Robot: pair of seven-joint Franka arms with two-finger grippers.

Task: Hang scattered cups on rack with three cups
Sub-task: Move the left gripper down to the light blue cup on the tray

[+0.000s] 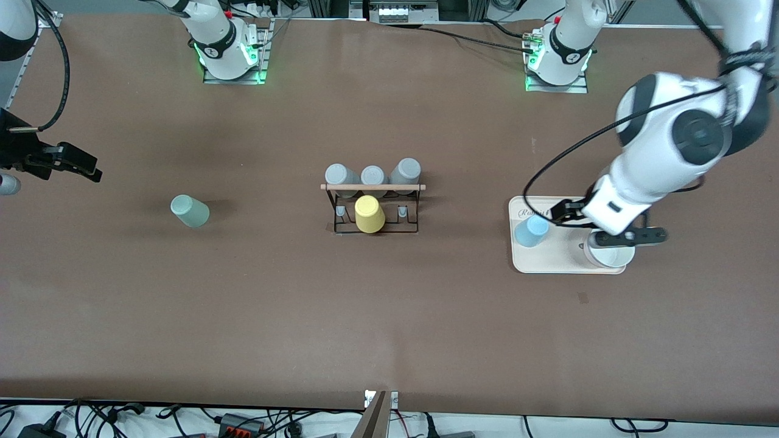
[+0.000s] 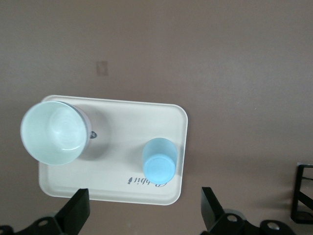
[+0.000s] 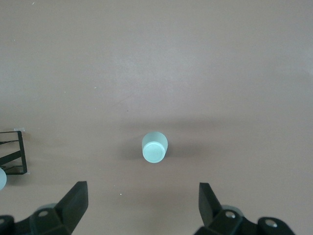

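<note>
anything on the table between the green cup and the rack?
No. Between the sage green cup and the rack, the front view shows only bare brown tabletop.

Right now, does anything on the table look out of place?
Three cups sit off the rack: the sage green cup on bare table toward the right arm's end, the light blue cup and a wide white cup on the cream tray. Nothing spilled or damaged.

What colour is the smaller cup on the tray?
Light blue cup; clearest in the left wrist view.
</note>
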